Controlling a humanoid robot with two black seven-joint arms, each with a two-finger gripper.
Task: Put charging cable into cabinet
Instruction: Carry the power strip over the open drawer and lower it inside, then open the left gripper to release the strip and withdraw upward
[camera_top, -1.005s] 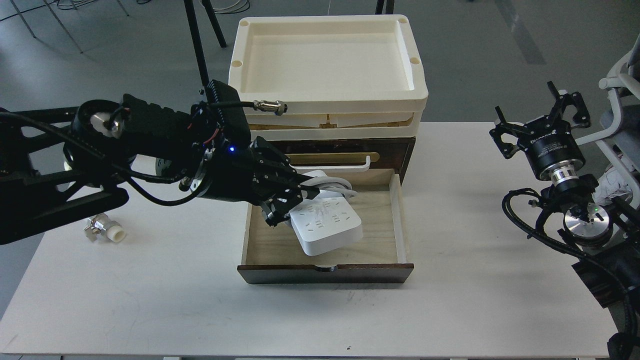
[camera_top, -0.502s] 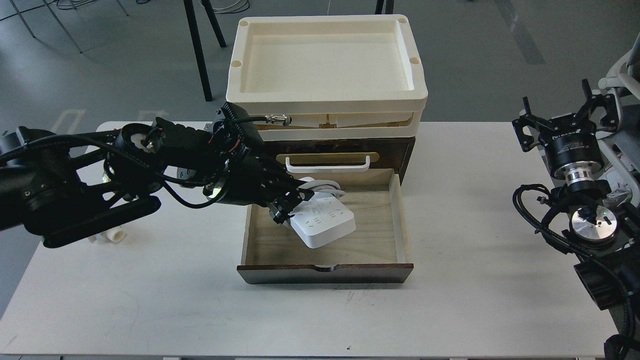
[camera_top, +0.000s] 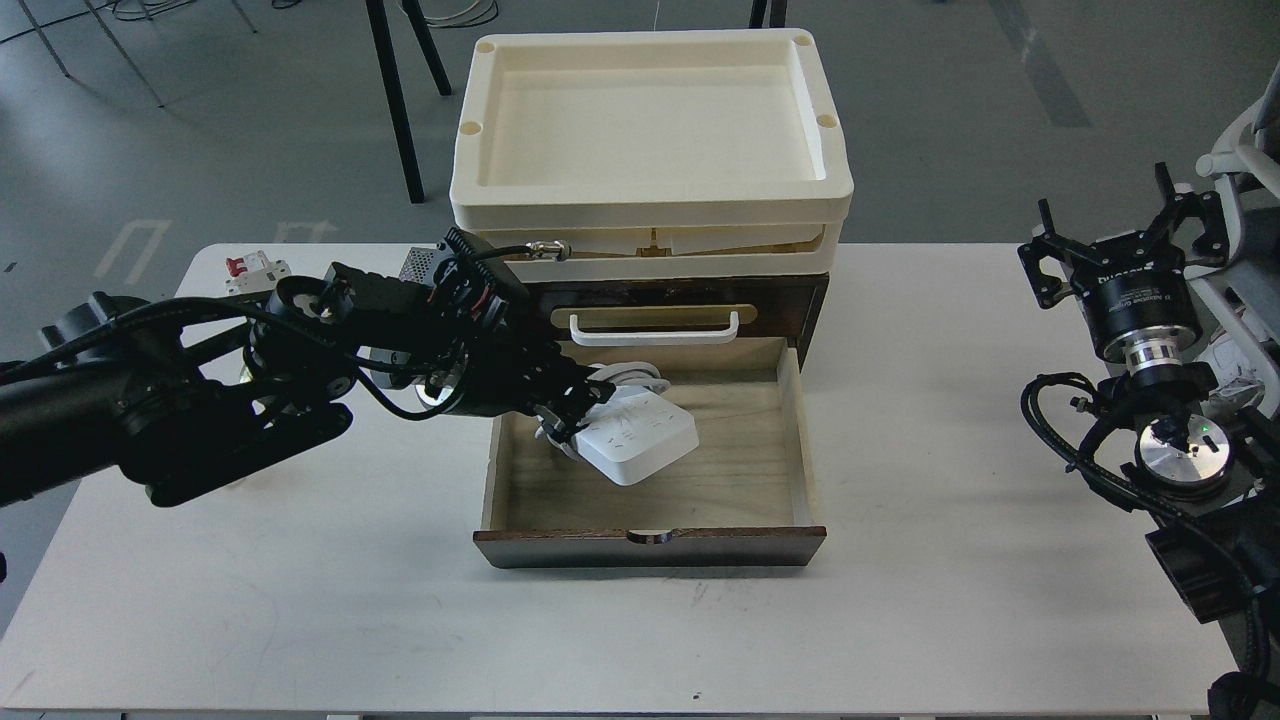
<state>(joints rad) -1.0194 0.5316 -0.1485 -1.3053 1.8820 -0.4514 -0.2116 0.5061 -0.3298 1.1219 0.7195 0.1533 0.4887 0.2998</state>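
Note:
The charging cable, a flat white power strip with its cord wrapped round its far end, hangs tilted inside the open light-wood drawer of the dark brown cabinet. My left gripper reaches in from the left over the drawer's left wall and is shut on the strip's left end. Whether the strip's lower edge touches the drawer floor cannot be told. My right gripper is open and empty, raised beyond the table's right edge.
A cream plastic tray sits on top of the cabinet. A second, shut drawer has a white handle. A small circuit breaker with a red switch and a perforated metal box lie at the table's back left.
My left arm has come down and drawn left, lowering the power strip deeper into the open drawer. The right gripper shifted a little to the right and up.

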